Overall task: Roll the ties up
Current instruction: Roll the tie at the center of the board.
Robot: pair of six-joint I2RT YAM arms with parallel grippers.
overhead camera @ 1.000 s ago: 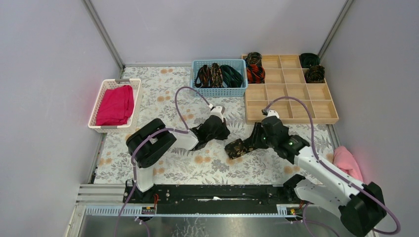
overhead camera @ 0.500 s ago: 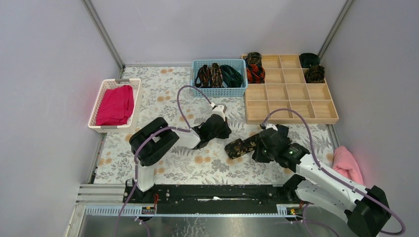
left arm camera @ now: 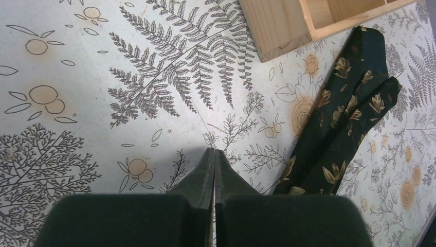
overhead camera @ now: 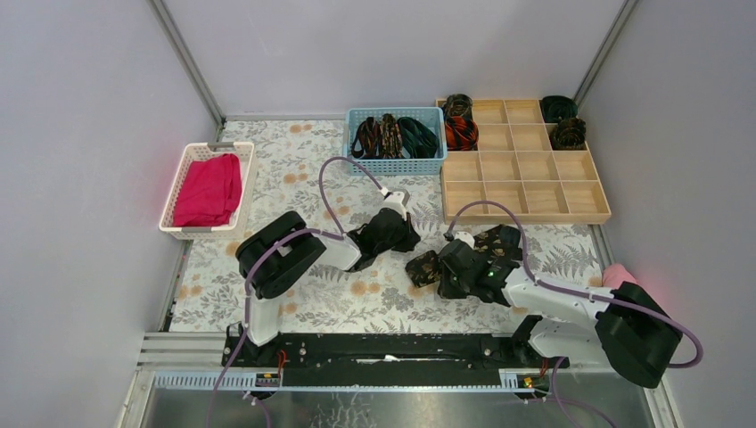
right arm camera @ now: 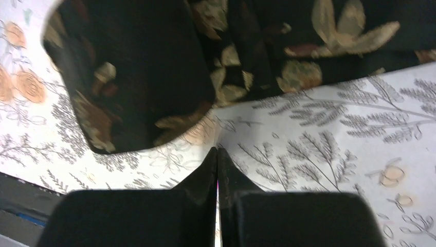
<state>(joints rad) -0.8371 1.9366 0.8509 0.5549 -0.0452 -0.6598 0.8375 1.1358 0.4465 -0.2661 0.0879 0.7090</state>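
Note:
A black tie with gold-brown flecks (overhead camera: 423, 267) lies on the floral mat, one end rolled into a coil (right arm camera: 128, 77), and the rest is a flat strip (left arm camera: 344, 123) running toward the wooden tray. My right gripper (overhead camera: 444, 271) is shut and empty, its tips (right arm camera: 217, 150) on the mat just short of the coil's edge. My left gripper (overhead camera: 411, 239) is shut and empty, its tips (left arm camera: 214, 150) low over the mat to the left of the strip. Several unrolled ties (overhead camera: 392, 136) lie in the blue basket. Several rolled ties, such as a red-black one (overhead camera: 461, 133), sit in tray cells.
The wooden compartment tray (overhead camera: 535, 198) stands at the back right, its corner (left arm camera: 280, 31) close ahead of my left gripper. The blue basket (overhead camera: 395, 165) is at the back middle. A white basket with magenta cloth (overhead camera: 208, 189) is at left. A pink towel (overhead camera: 627, 294) lies at right.
My right arm has swung down and to the left, its wrist now low beside the coil. The coil and my left gripper have hardly moved.

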